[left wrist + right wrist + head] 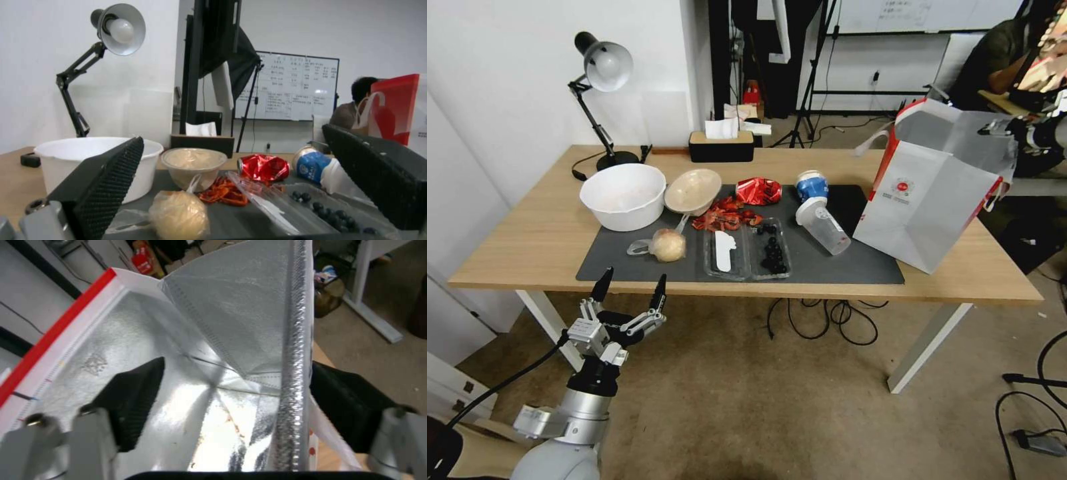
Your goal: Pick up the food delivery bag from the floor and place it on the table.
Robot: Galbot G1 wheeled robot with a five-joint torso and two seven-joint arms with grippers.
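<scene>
I have the food delivery bag (924, 193) up on the worktop (527, 240) at its right end, leaning tilted with its mouth towards my right arm and one lower corner over the edge of the dark grey mat (827, 263). The right gripper (231, 400) is at the bag's upper rim, and from the right wrist view its fingers (133, 400) stand apart on either side of the silver foil seam of the rim, one inside against the lining and one outside, so I read them as open and straddling the wall, not pinching it. I judge this to be the placing step at its end: the bag is off the floor (747, 407) and looks to be resting on the wood. What the next move calls for, as I see it, is drawing that gripper up and back without snagging the rim or the white strap handle (872, 141), since the bag leans and could tip or slide towards the plastic cup (825, 228) beside it. The left gripper (630, 287) hangs idle below the near edge of the worktop, fingers spread wide, looking across at the white bowl (624, 195) and the crushed red drink can (758, 191). As for writing, the bag carries a small round red logo (902, 187) with tiny lines beneath that I cannot read; the whiteboard (287, 86) behind is covered in handwriting too small to make out.
</scene>
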